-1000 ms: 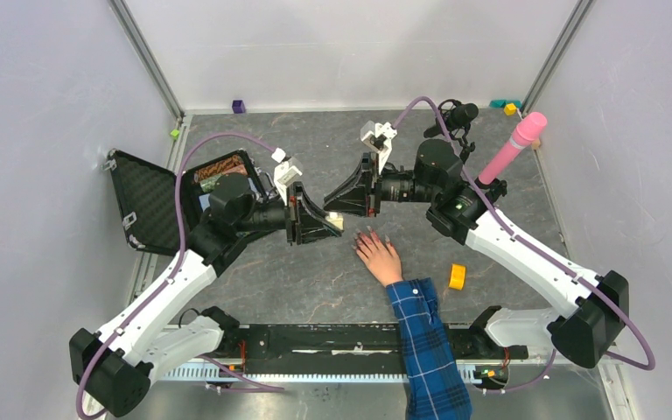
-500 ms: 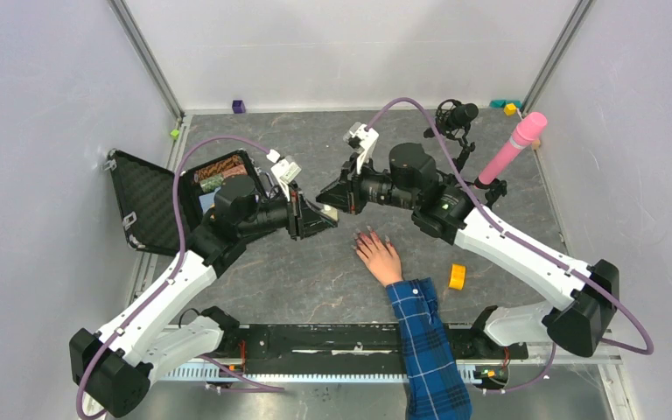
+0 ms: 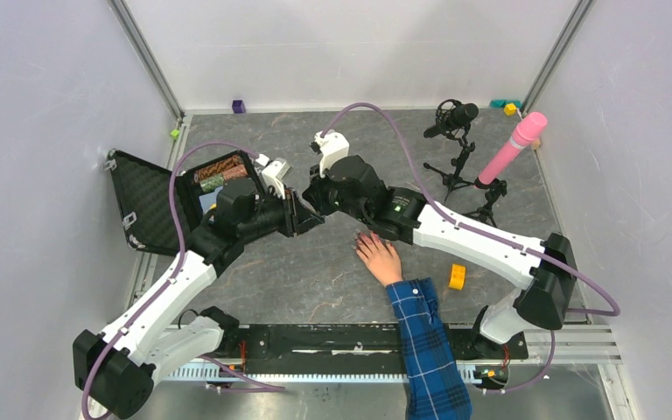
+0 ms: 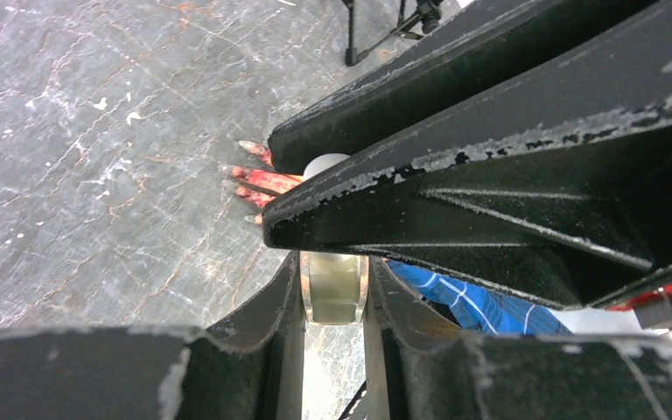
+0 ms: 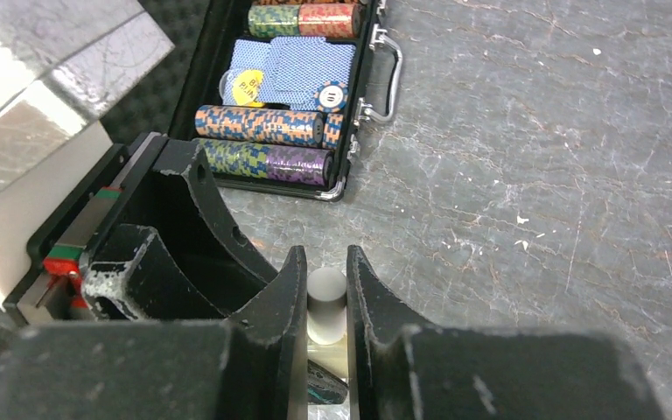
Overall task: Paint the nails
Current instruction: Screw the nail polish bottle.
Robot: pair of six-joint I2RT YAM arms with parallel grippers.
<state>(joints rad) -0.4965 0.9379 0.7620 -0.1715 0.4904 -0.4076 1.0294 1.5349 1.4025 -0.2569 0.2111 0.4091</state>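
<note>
A pale hand [image 3: 379,256] in a blue plaid sleeve [image 3: 424,337] lies palm down on the table, its nails [image 3: 369,234] pointing to the back. In the left wrist view the fingers [image 4: 262,179] look red past the right gripper's black jaws. My left gripper [image 3: 312,217] [image 4: 334,262] is shut on a small glass bottle [image 4: 334,287]. Directly against it, my right gripper [image 3: 311,196] [image 5: 325,258] is shut on the bottle's white cap [image 5: 325,302]. Both grippers hang left of and behind the hand.
An open black case [image 3: 153,201] with rows of poker chips [image 5: 262,131] lies at the left. A microphone on a tripod [image 3: 455,118] and a pink cylinder [image 3: 512,149] stand back right. A yellow roll [image 3: 457,276] lies right of the sleeve. Small blocks [image 3: 239,106] sit along the back wall.
My right arm has swung left, its gripper moving left and down together with the left gripper and the bottle. The left gripper drew slightly back to the left. The hand stayed still.
</note>
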